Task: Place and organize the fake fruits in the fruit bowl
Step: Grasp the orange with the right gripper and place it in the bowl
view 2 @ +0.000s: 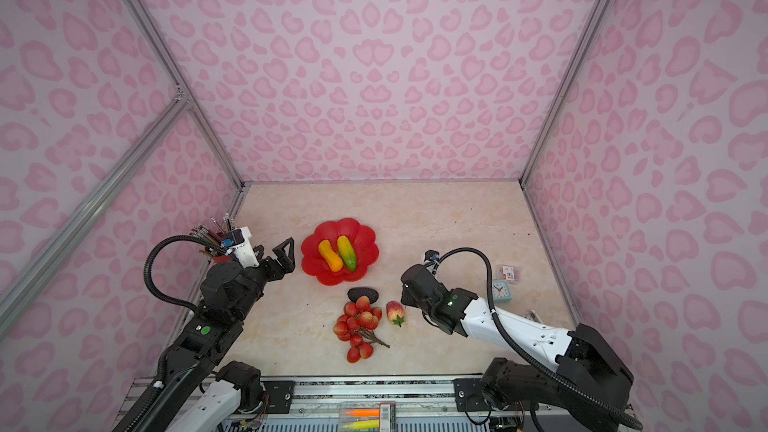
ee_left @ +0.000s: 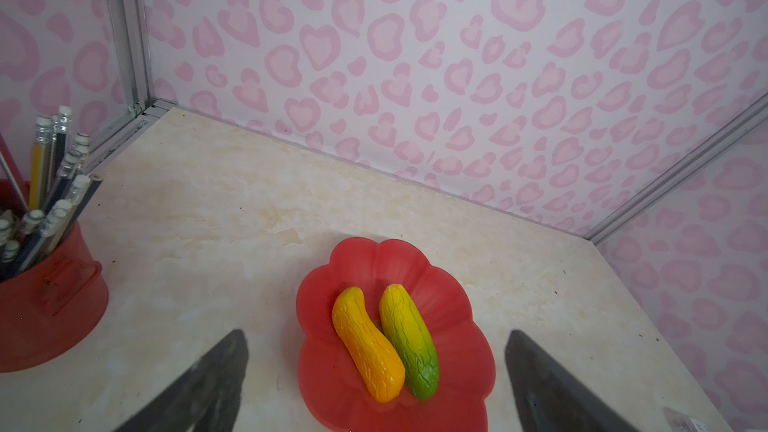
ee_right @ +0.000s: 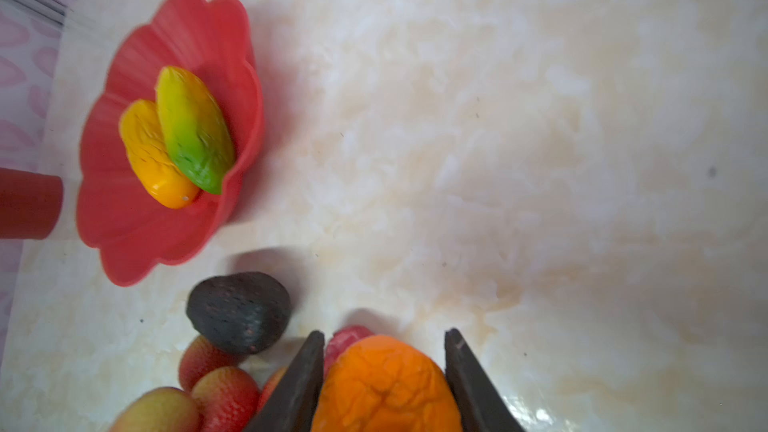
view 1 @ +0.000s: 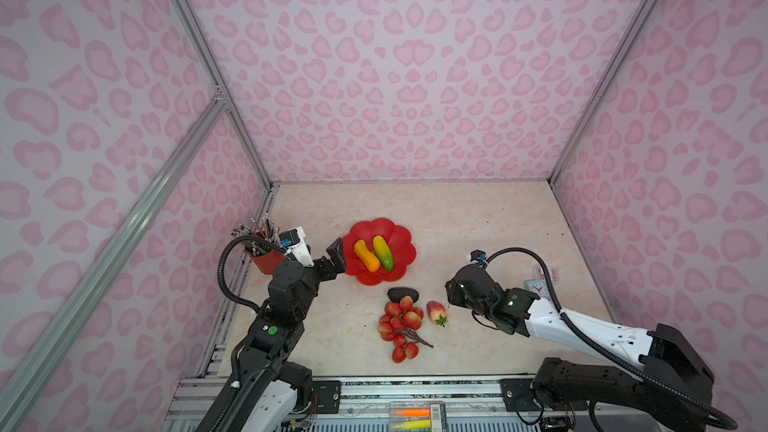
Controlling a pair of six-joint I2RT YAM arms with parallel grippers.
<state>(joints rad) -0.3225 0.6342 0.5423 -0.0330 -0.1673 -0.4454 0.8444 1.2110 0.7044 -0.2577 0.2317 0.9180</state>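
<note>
Two fruits, the yellow-orange oblong fruit [view 1: 365, 256] and the yellow-green oblong fruit [view 1: 383, 253], lie touching, side by side, in the fruit bowl [view 1: 399, 234]. Your left gripper [view 2: 289, 257] hangs spread wide, high above the table. Your right gripper [ee_right: 384, 351] pinches the small orange [ee_right: 386, 388], close to the strawberry [view 1: 436, 312], the red berry bunch [view 1: 399, 326] and the dark avocado [view 1: 402, 295] on the table [view 1: 478, 222].

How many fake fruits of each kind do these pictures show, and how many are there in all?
yellow-orange oblong fruit: 1
yellow-green oblong fruit: 1
dark avocado: 1
red berry bunch: 1
strawberry: 1
small orange: 1
Total: 6
</note>
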